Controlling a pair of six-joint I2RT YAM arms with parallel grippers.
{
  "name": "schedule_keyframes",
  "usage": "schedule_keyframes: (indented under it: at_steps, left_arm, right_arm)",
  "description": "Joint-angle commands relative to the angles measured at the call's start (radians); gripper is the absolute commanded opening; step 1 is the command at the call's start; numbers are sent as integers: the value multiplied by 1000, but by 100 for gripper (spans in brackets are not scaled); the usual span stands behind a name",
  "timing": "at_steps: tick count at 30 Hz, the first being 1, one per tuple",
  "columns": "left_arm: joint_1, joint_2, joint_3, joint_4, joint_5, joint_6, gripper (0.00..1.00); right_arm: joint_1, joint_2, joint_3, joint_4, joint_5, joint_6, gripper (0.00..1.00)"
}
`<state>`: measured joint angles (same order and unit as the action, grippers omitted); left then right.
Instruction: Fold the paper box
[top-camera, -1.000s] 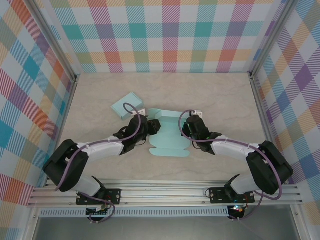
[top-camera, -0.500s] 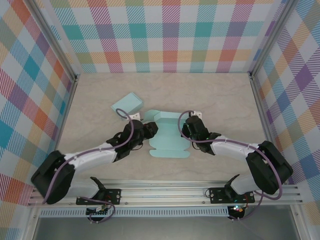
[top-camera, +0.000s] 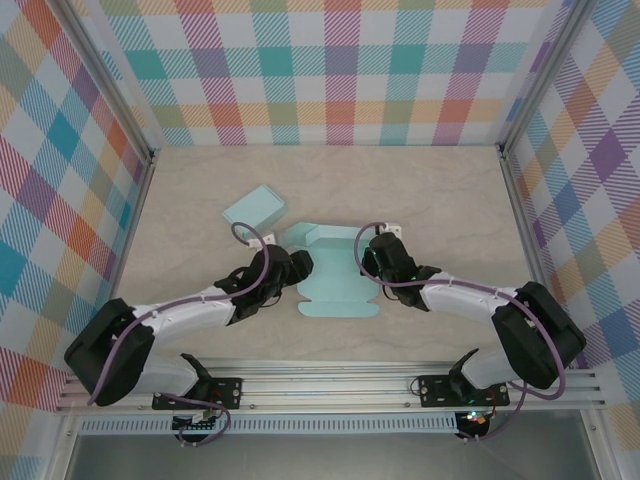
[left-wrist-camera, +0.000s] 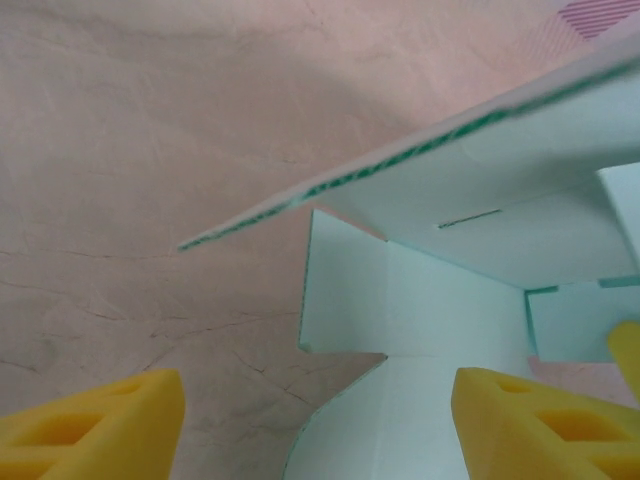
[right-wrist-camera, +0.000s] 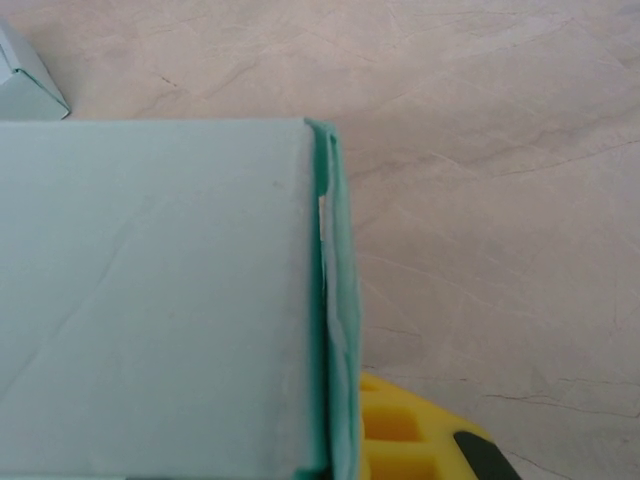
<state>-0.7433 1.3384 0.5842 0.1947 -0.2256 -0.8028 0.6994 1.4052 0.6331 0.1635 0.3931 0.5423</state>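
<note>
The paper box (top-camera: 335, 272) is a pale teal cut sheet lying partly folded mid-table. My left gripper (top-camera: 296, 268) is at its left edge, open, with nothing between the yellow fingers (left-wrist-camera: 100, 430). In the left wrist view the paper box (left-wrist-camera: 440, 300) lies ahead, one flap raised and slanting across above the fingers. My right gripper (top-camera: 374, 262) is shut on the box's right side. In the right wrist view the doubled-over wall of the paper box (right-wrist-camera: 338, 300) stands upright against a yellow finger (right-wrist-camera: 400, 435); the other finger is hidden behind the panel.
A second, finished teal box (top-camera: 253, 208) sits behind and left of the sheet; its corner (right-wrist-camera: 25, 85) shows in the right wrist view. Plaid walls close in the beige table (top-camera: 450, 200) on three sides, and a metal rail (top-camera: 330, 385) runs along the near edge.
My left gripper has opened, let go of the box's left flap and drawn back a little toward the near side. The right gripper has kept its grip and place.
</note>
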Motion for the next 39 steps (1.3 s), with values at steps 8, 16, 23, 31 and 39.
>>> schedule_keyframes:
  at_steps: [8, 16, 23, 31, 39]
  left_arm:
    - [-8, 78, 36, 190, -5, 101, 59]
    - [-10, 145, 79, 249, 26, 130, 36]
    - [-19, 204, 105, 281, 32, 121, 30]
    - [-21, 279, 113, 334, 46, 111, 24]
    - [-19, 142, 15, 286, 104, 169, 40]
  right_arm:
    - [11, -12, 16, 17, 6, -12, 0]
    - [15, 17, 30, 16, -15, -15, 0]
    - [37, 60, 38, 28, -16, 4, 0]
    - [46, 80, 54, 29, 32, 37, 0]
    - [42, 97, 120, -65, 165, 9, 0]
